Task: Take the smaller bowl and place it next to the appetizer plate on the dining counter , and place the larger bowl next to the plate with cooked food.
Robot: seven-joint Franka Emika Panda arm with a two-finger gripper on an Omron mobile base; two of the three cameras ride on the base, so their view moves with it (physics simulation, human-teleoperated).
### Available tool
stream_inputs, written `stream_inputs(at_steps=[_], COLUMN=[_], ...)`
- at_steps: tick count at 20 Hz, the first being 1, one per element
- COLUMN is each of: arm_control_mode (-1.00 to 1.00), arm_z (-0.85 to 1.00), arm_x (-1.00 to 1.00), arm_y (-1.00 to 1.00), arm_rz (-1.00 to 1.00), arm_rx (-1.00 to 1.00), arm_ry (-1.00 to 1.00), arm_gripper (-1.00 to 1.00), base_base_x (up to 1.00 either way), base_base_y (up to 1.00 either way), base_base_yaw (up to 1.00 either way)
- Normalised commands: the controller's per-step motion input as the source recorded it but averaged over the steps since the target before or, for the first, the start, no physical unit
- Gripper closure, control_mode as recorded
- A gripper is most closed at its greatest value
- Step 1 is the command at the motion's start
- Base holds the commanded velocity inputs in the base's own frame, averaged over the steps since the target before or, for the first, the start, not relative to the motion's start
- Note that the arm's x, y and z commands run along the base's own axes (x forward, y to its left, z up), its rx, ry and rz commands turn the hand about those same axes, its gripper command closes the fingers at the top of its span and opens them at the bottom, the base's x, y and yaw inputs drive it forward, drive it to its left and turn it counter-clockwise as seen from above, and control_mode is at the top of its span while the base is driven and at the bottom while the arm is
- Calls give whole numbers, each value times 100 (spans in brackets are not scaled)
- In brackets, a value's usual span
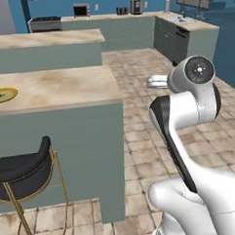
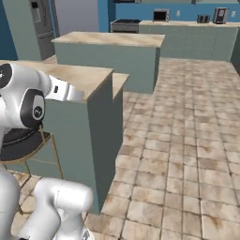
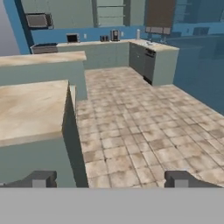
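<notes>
1. The end effector (image 3: 111, 179) has its fingers spread wide, holding nothing, just off the tabletop's (image 1: 54, 88) end edge.
2. The yellow plate (image 1: 2, 94) sits at the tabletop's left, near its front edge.
3. Open tiled floor (image 1: 137, 89) stretches right of the corner.

Kitchen: counters (image 1: 54, 88), stove (image 1: 45, 23), microwave (image 1: 80, 10)

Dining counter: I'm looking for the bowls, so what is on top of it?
On the dining counter sits the yellow appetizer plate, cut by the picture's left edge. No bowl on the visible stretch; beyond that edge is unseen.
</notes>
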Motion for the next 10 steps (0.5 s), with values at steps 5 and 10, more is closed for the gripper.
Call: stream_inputs(at_steps=[5,10], arm_control_mode=[100,100], arm_z=[0,0], arm_x=[0,0], arm_y=[0,0], arm_rz=[0,0], arm_rx=[0,0], arm_ry=[0,0], arm_gripper=[-100,-100], base_base_x=[40,74], base_base_y=[-100,-89], base_base_yaw=[0,0])
